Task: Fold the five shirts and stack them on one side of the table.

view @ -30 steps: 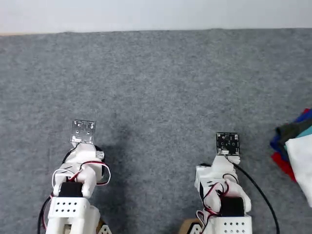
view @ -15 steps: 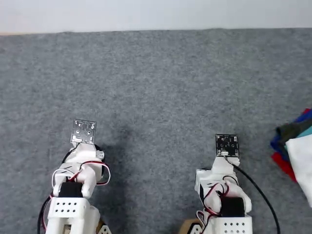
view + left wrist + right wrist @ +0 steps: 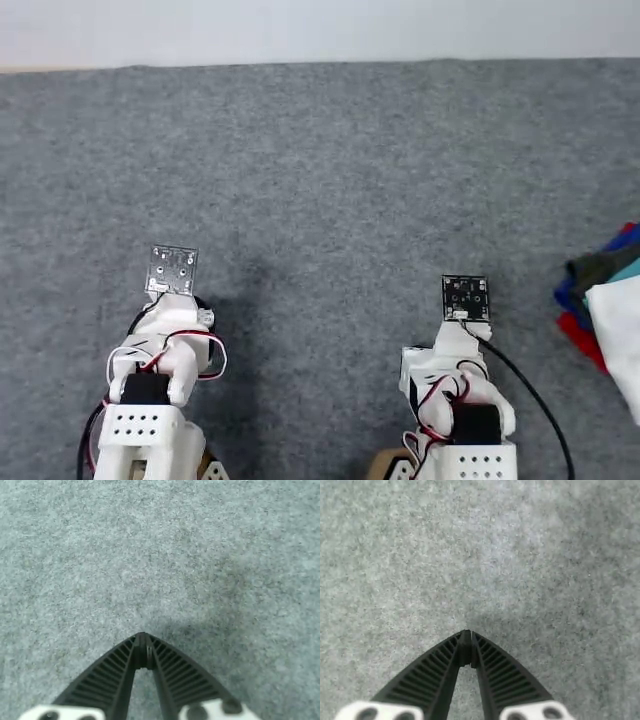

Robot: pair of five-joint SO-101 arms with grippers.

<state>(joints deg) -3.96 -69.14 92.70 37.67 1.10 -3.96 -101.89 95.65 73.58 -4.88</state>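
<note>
A pile of shirts lies at the table's right edge in the high view: a white one on top, with red, blue, dark grey and teal cloth showing under it. Both arms are drawn back at the near edge, far from the pile. My left gripper is shut with nothing in it, tips meeting just over bare grey felt. My right gripper is likewise shut and empty above the felt. In the high view the left arm sits at the lower left and the right arm at the lower right.
A grey felt mat covers the table. A pale wall runs along the far edge. A black cable trails from the right arm toward the near edge.
The right arm's wrist has pulled back slightly toward its base. The left arm has shifted only a touch. The shirt pile has not moved.
</note>
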